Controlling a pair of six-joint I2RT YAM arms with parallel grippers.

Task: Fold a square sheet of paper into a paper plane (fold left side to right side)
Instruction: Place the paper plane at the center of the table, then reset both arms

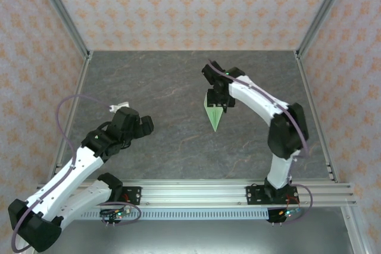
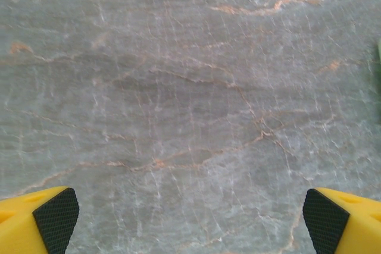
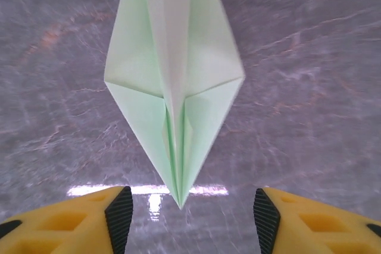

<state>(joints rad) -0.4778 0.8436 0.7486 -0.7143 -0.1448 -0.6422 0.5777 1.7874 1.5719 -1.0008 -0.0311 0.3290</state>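
A robotics lab test cell is showing here: a grey, veined stone-look tabletop (image 1: 166, 87) is sitting boxed in by silver aluminium frame posts (image 1: 62, 10) and pale wall panels printed with an orange floral pattern (image 1: 190, 4). Two white-and-black robot arms (image 1: 262, 102) are standing bolted to a silver slotted aluminium rail (image 1: 196, 190) at the near edge, purple cables (image 1: 59, 114) looping from them.

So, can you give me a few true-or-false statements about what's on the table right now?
The plane lies on the table. True.
The right jaws are clamped on it. False: they stand open, with one pointed end between them, untouched.
The left jaws hang open over bare table. True.
The plane is blue. False: it is pale green.
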